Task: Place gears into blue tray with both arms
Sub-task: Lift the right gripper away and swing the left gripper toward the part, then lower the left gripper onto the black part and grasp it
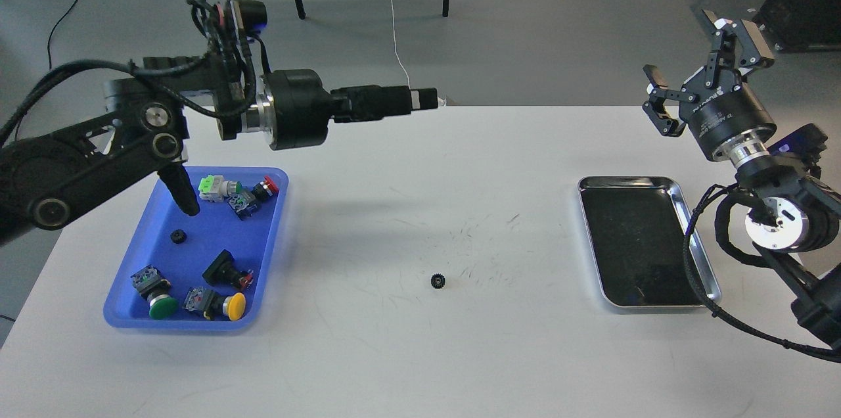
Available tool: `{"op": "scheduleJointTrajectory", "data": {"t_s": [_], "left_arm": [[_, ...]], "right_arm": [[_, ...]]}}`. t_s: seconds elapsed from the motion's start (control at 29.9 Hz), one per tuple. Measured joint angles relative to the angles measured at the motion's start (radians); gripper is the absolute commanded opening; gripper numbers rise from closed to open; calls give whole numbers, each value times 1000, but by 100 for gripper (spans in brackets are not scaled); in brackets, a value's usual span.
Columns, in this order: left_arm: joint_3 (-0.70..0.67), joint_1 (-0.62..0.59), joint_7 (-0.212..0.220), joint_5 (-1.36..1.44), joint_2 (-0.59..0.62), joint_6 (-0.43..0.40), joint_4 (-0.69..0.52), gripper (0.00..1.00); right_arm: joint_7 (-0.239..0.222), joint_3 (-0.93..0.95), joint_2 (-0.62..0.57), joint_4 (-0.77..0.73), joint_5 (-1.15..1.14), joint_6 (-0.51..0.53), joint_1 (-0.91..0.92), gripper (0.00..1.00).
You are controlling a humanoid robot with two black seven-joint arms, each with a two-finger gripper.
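One small black gear (pixel 439 281) lies on the white table (pixel 420 352), near the middle and toward the front. A second gear (pixel 177 236) lies inside the blue tray (pixel 197 326) at the left, left of its centre. My left gripper (pixel 424 97) reaches rightward above the table's back edge, well up and away from both gears. It is seen side-on as one dark bar, so its fingers cannot be told apart. At the far right my right gripper (pixel 693 53) is held high beyond the table's corner, fingers spread open and empty.
Several push-button switches (pixel 223 305) with green, yellow and red caps lie in the blue tray around the gear. A shiny steel tray (pixel 703 260) with a dark bottom sits at the right. Chair legs and a white cable stand on the floor behind the table.
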Motion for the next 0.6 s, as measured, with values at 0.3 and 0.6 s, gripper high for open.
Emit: {"op": "scheduleJointTrajectory", "data": {"t_s": [0.3,0.6], "left_arm": [[157,4,0,506,-182,0,-9,94],[273,48,28,740,-235,15,5,89]], "right_arm": [[18,91,0,-6,125,232,-170,99],[103,171,4,40,141,314,-426,99]]}}
